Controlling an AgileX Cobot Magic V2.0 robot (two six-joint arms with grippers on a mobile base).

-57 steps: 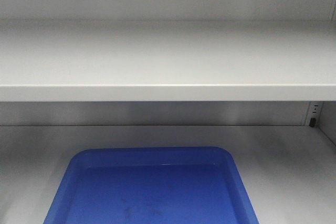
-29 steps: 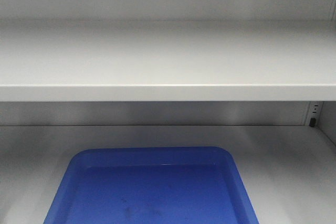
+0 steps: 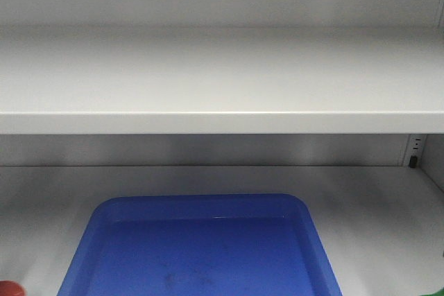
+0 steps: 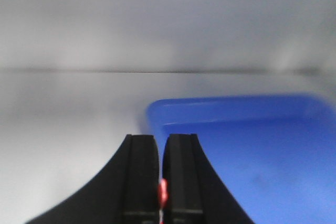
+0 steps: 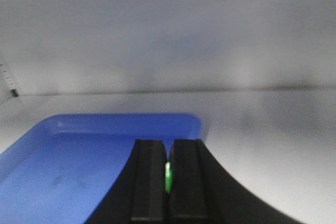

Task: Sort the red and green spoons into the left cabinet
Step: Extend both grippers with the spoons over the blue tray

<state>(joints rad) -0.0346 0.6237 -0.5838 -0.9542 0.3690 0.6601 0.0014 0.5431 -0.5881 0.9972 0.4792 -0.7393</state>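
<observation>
Inside cabinet [image 3: 222, 81]: left claw [image 4: 160, 139] clamped on red spoon [image 4: 163, 192], right claw [image 5: 168, 142] clamped on green spoon [image 5: 167, 177]; blue tray [image 3: 201, 206] between them on lower shelf.

Two spoons: one red spoon [image 4: 163, 192] pinched in the left gripper [image 4: 160, 145], one green spoon [image 5: 167, 177] in the right gripper [image 5: 168, 148]. One blue tray [image 3: 201, 202] ahead of both. Two cabinet shelves [image 3: 222, 123].

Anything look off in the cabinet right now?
Nothing stands out. The blue tray lies flat on the lower shelf; the left gripper is shut on the red spoon, the right gripper on the green spoon.
</observation>
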